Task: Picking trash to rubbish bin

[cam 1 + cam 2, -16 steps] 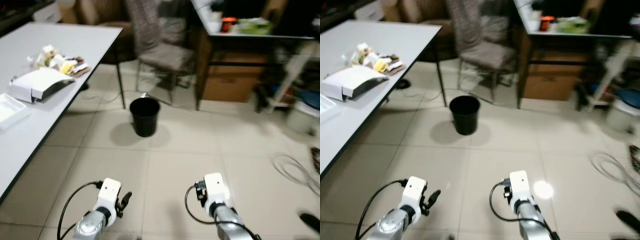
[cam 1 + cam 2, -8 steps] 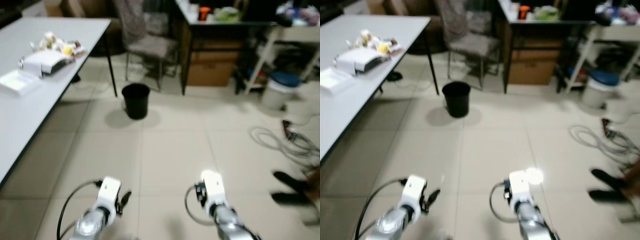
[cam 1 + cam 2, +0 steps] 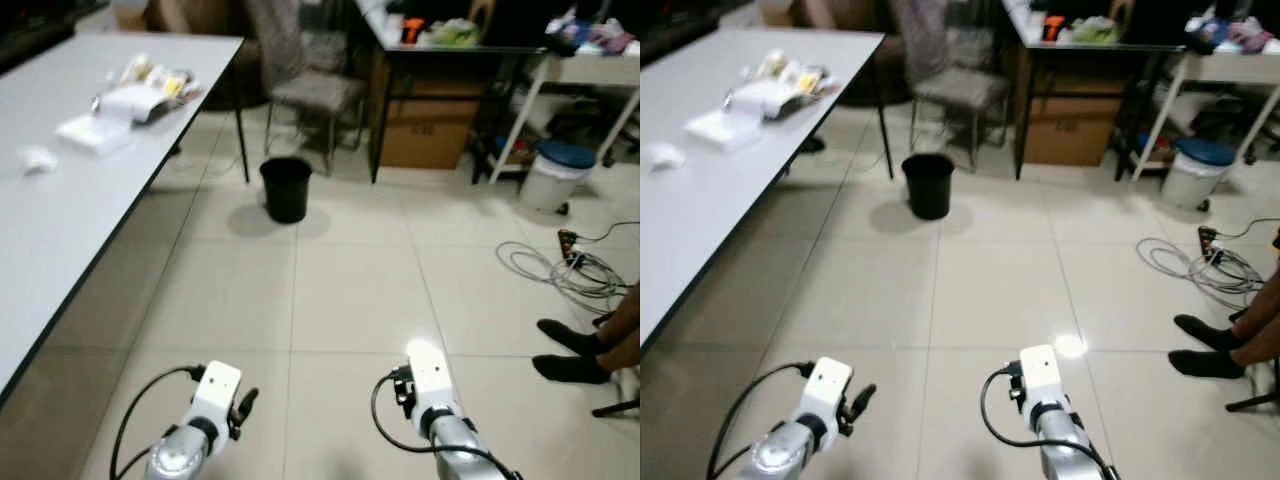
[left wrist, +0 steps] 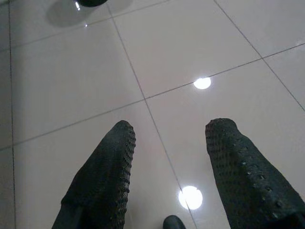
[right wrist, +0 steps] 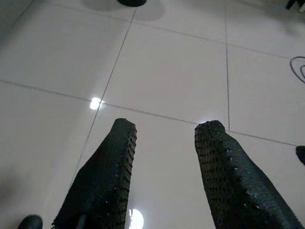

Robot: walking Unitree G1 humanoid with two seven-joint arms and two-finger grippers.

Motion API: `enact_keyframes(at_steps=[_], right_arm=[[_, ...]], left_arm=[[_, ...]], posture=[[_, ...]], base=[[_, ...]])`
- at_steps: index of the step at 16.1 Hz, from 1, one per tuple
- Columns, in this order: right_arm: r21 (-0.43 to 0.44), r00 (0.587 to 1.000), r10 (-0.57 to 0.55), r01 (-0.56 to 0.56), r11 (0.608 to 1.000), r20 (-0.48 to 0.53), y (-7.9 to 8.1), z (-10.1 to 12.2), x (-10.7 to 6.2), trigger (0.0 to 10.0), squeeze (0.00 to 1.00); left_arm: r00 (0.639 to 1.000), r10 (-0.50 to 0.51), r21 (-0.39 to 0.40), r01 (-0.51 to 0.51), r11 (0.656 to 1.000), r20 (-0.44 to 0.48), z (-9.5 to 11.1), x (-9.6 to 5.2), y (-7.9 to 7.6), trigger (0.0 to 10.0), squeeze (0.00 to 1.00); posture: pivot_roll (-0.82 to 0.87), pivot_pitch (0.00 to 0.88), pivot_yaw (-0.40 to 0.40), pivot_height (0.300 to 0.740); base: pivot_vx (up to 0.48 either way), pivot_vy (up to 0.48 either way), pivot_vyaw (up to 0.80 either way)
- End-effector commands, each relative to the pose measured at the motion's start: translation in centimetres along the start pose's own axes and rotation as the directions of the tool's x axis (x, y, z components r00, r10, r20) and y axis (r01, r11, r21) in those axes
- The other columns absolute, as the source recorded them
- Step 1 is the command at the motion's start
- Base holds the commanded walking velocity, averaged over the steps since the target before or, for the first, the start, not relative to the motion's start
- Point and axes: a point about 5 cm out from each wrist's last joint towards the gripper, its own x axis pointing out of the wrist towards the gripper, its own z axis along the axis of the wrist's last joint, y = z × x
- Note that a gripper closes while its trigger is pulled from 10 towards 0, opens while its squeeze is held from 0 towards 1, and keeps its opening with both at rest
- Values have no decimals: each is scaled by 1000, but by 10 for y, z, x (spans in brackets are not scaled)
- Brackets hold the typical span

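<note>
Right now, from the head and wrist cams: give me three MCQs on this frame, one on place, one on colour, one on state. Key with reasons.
1. Where is the rubbish bin?
A. on the white table
B. on the floor by the table's far corner
C. under the dark desk

2. What colour is the bin?
A. black
B. blue
C. white

3. How are the left gripper and right gripper?
A. both open, empty
B. both shut on trash
C. one holds a box

Key: B, it stands on tiles near the table leg; A, plainly black; A, wrist views show floor between spread fingers.
</note>
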Motion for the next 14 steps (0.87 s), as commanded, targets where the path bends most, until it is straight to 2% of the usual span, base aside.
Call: enact_keyframes(at_steps=[1,3,5,6,8,10,11,12,13,14], right_arm=[[-10,1000,8,-7,1000,20,2,6,2,10000,0],[-12,1000,10,-9,1000,21,2,5,2,10000,0],[-55,999,33,-31,998,41,5,9,2,10000,0],[-86,996,54,-48,995,71,7,15,2,10000,0],[-99,987,64,-50,994,146,5,29,1,10000,0],[-61,960,51,-36,997,277,-4,55,-6,10000,0],[-36,929,63,-53,998,366,-7,77,-14,10000,0],[-32,922,65,-57,998,382,-8,81,-16,10000,0],[-36,902,72,-63,997,427,-9,91,-22,10000,0],[-45,866,85,-72,996,493,-9,104,-31,10000,0]], left_arm=[[999,11,19,-12,1000,30,9,2,2,10000,0],[999,22,17,-23,1000,40,9,1,2,10000,0],[995,57,-4,-56,998,80,14,0,6,10000,0],[990,88,-40,-84,996,114,20,-2,10,10000,0],[974,104,-21,-102,995,201,36,-7,14,10000,0],[937,75,-36,-66,997,340,65,-22,12,10000,0],[894,41,1,-47,999,445,86,-36,9,10000,0],[884,39,14,-51,999,466,89,-40,8,10000,0],[857,42,32,-69,997,514,98,-47,8,10000,0],[830,49,37,-84,996,555,101,-49,8,10000,0]], posture=[[26,0,-33,740],[28,0,-33,740],[32,0,-42,740],[30,0,-42,740],[29,0,-42,740],[23,0,-32,740],[21,0,-33,740],[21,0,-33,740],[22,0,-36,740],[23,0,-38,740]], base=[[0,0,0],[0,0,0],[0,0,0],[0,0,0],[0,0,0],[0,0,0],[0,0,0],[0,0,0],[0,0,0],[0,0,0]])
